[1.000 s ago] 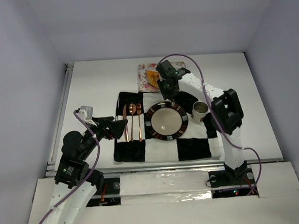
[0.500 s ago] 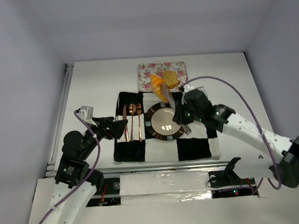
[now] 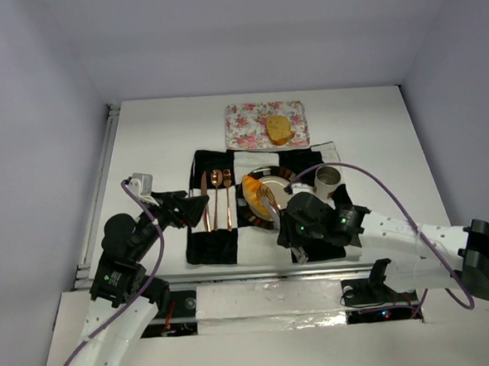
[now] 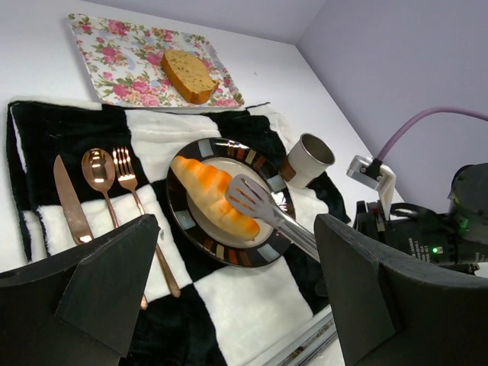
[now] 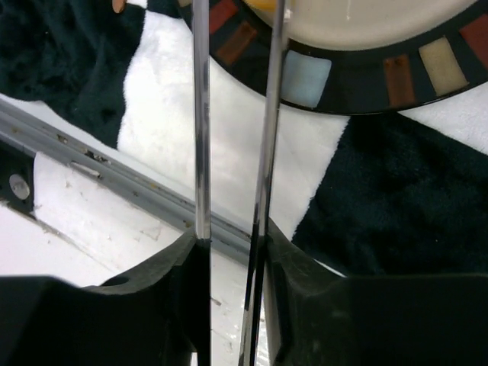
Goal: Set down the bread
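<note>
A golden-orange croissant [image 3: 255, 191] [image 4: 213, 197] lies on the left half of the dark-rimmed plate [image 3: 287, 174] [image 4: 229, 255]. Metal tongs [image 3: 270, 200] [image 4: 263, 204] [image 5: 200, 114] reach over it, their slotted head against its right side. My right gripper [image 3: 301, 225] [image 5: 229, 240] is shut on the tongs' handles, low over the placemat's near edge. The brown-crusted bread slice [image 3: 279, 129] [image 4: 188, 75] rests on the floral tray [image 3: 245, 126] [image 4: 122, 61]. My left gripper [image 3: 198, 204] [image 4: 236, 274] hangs open and holds nothing, left of the cutlery.
A checkered black-and-white placemat [image 3: 319, 241] [image 4: 252, 305] lies under the plate. A copper knife, spoon and fork [image 3: 216, 200] [image 4: 99, 171] lie left of the plate. A cup [image 3: 327, 180] [image 4: 309, 158] stands right of it. A metal rail [image 5: 91, 152] runs along the table's near edge.
My right arm swung back from the floral tray toward the near edge, carrying the croissant in the tongs down onto the plate. My left arm has stayed still.
</note>
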